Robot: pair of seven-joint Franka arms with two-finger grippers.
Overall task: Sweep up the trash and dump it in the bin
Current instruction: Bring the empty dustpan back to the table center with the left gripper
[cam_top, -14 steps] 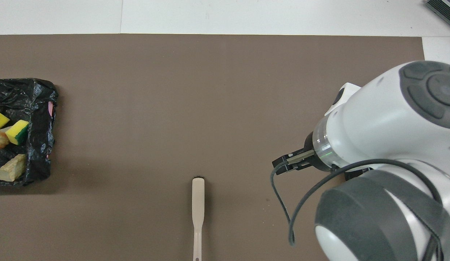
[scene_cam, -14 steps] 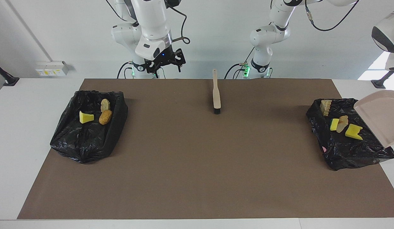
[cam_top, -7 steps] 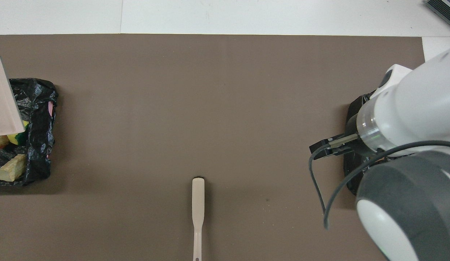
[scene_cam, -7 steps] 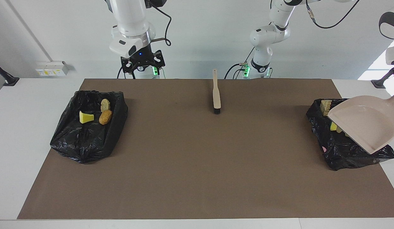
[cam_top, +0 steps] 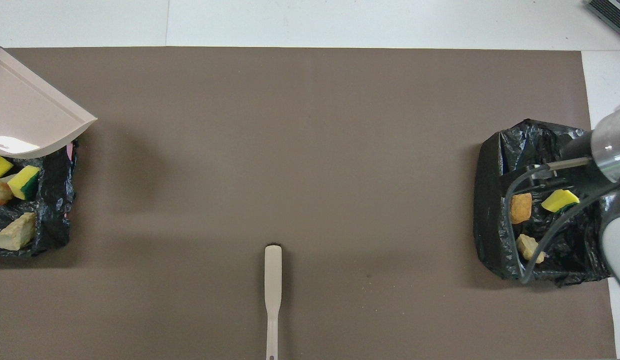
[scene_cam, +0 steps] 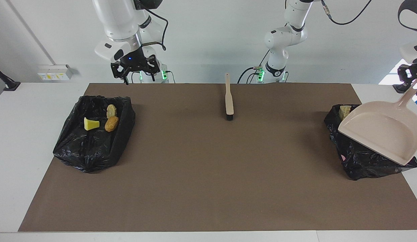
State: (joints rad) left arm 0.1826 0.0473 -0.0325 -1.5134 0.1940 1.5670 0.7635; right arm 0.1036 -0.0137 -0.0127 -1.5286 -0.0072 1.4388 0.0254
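The left tool (scene_cam: 411, 79) is shut on the dustpan (scene_cam: 380, 134) handle and holds the pan up over the bin (scene_cam: 359, 158) at the left arm's end of the surface. A moment ago the pan tipped steeply; now it lies flatter and looks empty. So the dumping seems done.

The right tool (scene_cam: 134, 67) is wide open and holds nothing. It has swung out to hang above the other bin (scene_cam: 94, 148), at the right arm's end.

The trash (cam_top: 15, 200) lies in both bins. The brush (scene_cam: 229, 101) rests by the mat (scene_cam: 208, 188) edge nearest the robots. The brown mat lies on a white surface (scene_cam: 27, 141), and the wall (scene_cam: 228, 40) is white too.
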